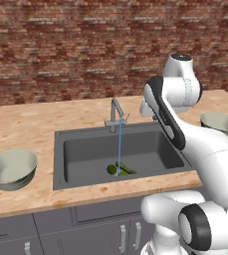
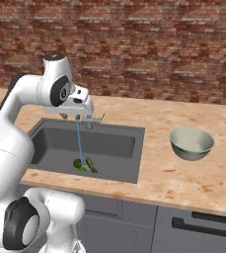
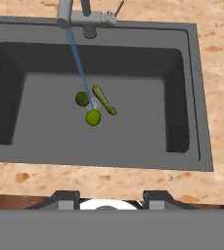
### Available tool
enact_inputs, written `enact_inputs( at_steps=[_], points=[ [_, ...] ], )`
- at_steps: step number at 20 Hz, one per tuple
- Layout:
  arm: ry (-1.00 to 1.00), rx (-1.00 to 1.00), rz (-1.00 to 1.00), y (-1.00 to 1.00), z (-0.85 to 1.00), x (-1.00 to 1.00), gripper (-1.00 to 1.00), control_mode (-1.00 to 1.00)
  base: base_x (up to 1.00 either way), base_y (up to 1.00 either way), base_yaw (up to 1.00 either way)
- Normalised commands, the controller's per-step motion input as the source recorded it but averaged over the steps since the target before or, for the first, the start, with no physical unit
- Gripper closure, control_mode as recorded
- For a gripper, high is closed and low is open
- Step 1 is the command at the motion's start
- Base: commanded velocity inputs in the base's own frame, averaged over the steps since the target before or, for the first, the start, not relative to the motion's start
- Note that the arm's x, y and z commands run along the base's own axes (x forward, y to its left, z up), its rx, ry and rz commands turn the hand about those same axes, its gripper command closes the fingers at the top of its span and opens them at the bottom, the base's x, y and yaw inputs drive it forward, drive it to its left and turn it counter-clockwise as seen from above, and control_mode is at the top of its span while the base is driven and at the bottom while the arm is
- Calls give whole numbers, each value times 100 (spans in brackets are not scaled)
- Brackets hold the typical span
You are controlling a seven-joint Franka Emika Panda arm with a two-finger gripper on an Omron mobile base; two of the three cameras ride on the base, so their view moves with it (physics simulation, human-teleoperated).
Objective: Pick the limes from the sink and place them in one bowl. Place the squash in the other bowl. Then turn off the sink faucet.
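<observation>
Two limes lie on the floor of the dark grey sink (image 3: 133, 141), one (image 3: 82, 99) under the running water and the other (image 3: 93, 117) just beside it. The dark green squash (image 3: 103, 100) rests just beside them. From the base cameras the limes (image 1: 111, 169) (image 2: 77, 162) and squash (image 1: 126, 168) (image 2: 92, 165) sit near the basin's front. The sink faucet (image 3: 86, 18) (image 1: 116, 112) pours a thin blue stream. My gripper (image 3: 112, 197) (image 2: 71, 116) hangs high over the sink near the faucet, open with nothing between its fingers. One bowl (image 1: 11, 169) stands left of the sink, the other bowl (image 1: 219, 123) (image 2: 191, 142) to its right.
The sink is set in a wooden counter (image 1: 26, 124) backed by a brick wall (image 1: 60, 50). Grey cabinet fronts (image 1: 85, 234) run below the counter's front edge. My arm's elbow (image 1: 165, 114) stands over the sink's right side.
</observation>
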Motion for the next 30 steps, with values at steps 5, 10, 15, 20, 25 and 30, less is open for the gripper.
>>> enact_inputs(
  at_steps=[5,10,15,20,25,30],
  points=[
    [0,0,1,0,-18,0,-100,-100,0,0,0],
    [0,0,5,0,-36,0,-100,-100,0,0,0],
    [0,0,7,-4,-31,0,-100,-100,0,0,0],
    [0,0,7,-2,-35,0,-100,-100,0,0,0],
    [0,0,8,-1,-39,4,-100,-100,0,0,0],
    [0,0,7,0,-34,11,-100,-100,0,0,0]
  ],
)
